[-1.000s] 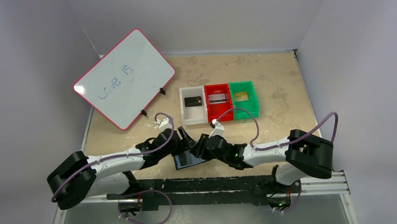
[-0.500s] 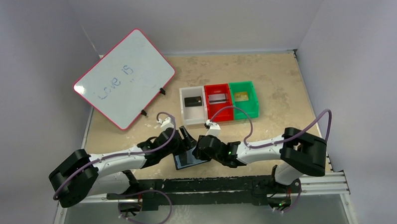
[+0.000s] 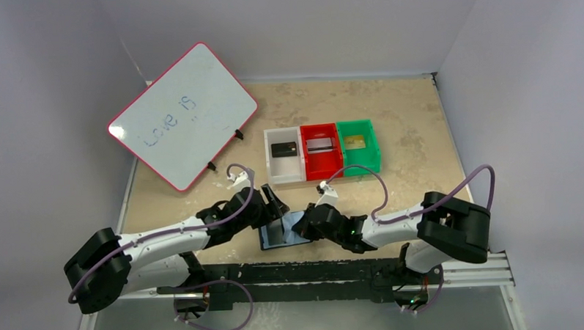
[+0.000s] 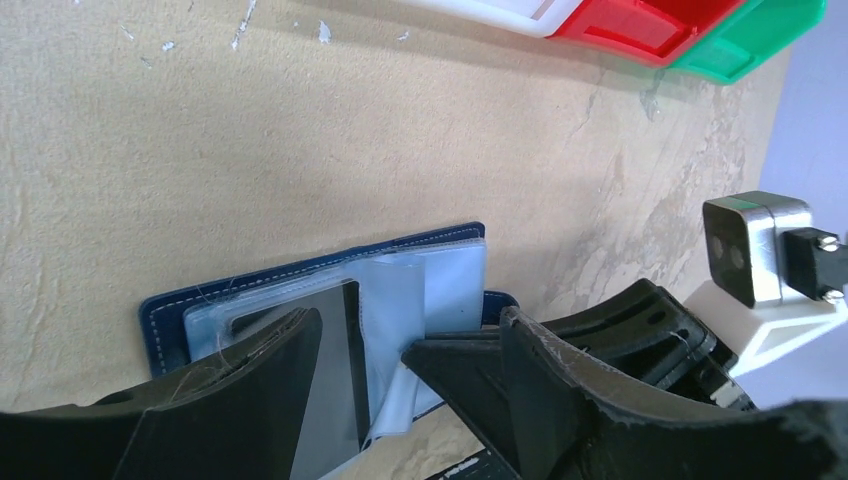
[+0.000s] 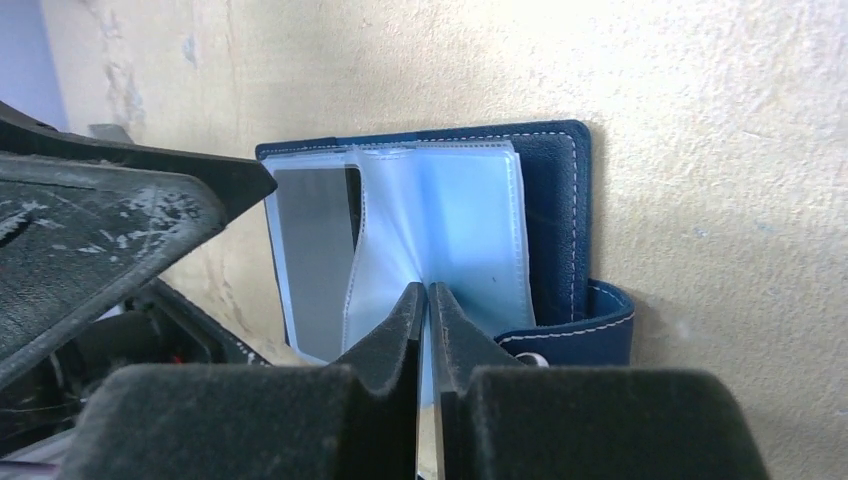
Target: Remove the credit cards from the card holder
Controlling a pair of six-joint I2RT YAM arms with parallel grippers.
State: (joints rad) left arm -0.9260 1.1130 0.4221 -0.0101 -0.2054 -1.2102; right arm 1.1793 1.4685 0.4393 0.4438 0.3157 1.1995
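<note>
The navy card holder [image 3: 271, 241] [image 5: 555, 220] [image 4: 300, 272] lies open on the table near the front edge, light blue pockets up. A dark grey credit card [image 5: 315, 250] [image 4: 338, 350] sits in its left pocket. My right gripper [image 3: 303, 222] [image 5: 427, 295] is shut on a loose light blue pocket leaf [image 5: 450, 230] at the holder's middle. My left gripper [image 3: 274, 204] [image 4: 405, 330] stands open over the holder, one finger [image 4: 250, 390] above the pocket holding the card. Further credit cards lie in the bins: black [image 3: 283, 148], silver [image 3: 319, 144] and gold [image 3: 355, 141].
White [image 3: 270, 166], red [image 3: 308, 164] and green [image 3: 375, 151] bins stand in a row behind the holder. A pink-framed whiteboard [image 3: 182, 114] leans at the back left. Both arms meet close together over the holder.
My right gripper has shut on the pocket leaf and drawn slightly right, lifting the light blue leaf into view. The left gripper has stayed open over the holder.
</note>
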